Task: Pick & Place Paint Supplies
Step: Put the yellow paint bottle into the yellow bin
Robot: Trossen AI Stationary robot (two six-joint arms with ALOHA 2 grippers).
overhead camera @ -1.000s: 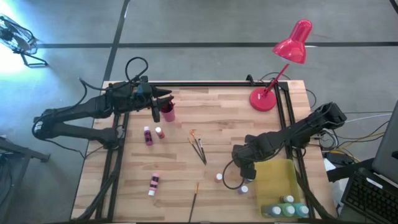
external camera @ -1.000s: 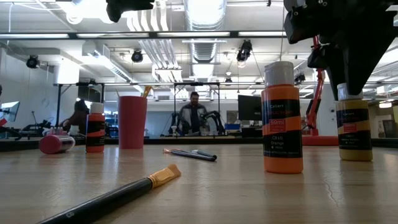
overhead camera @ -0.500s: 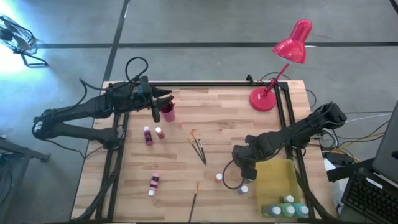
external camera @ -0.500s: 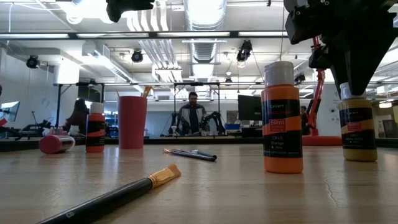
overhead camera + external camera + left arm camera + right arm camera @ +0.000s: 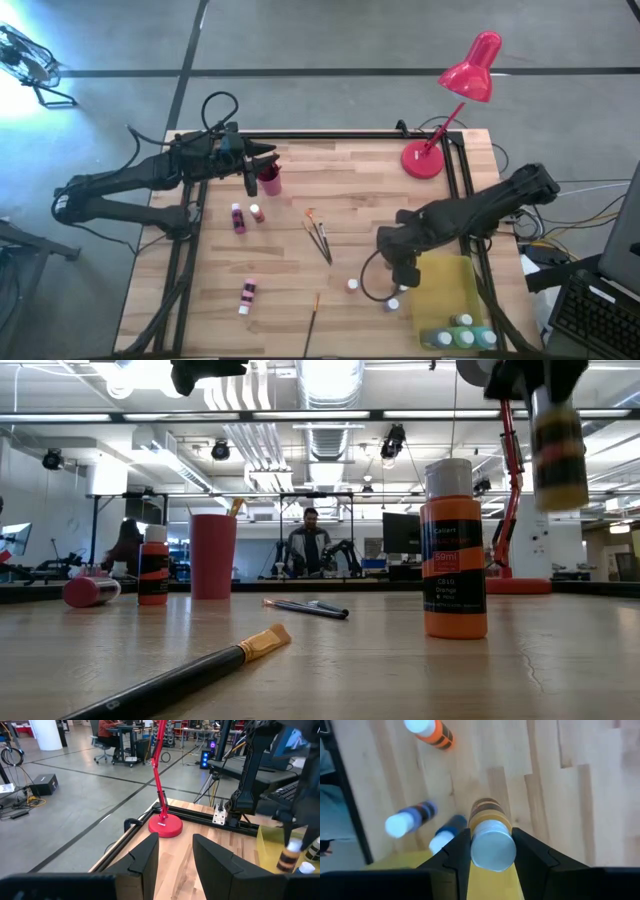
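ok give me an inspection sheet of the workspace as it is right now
surface: wooden table, dry, no spills seen.
job's things: ochre bottle held off the table; orange bottle standing; brushes lying mid-table; bottles in the yellow tray.
clutter: red lamp; red cup.
grippers: right gripper shut on the ochre bottle; left gripper open, idle near the cup.
cables: black loop under the right arm.
surroundings: people seen far behind the table.
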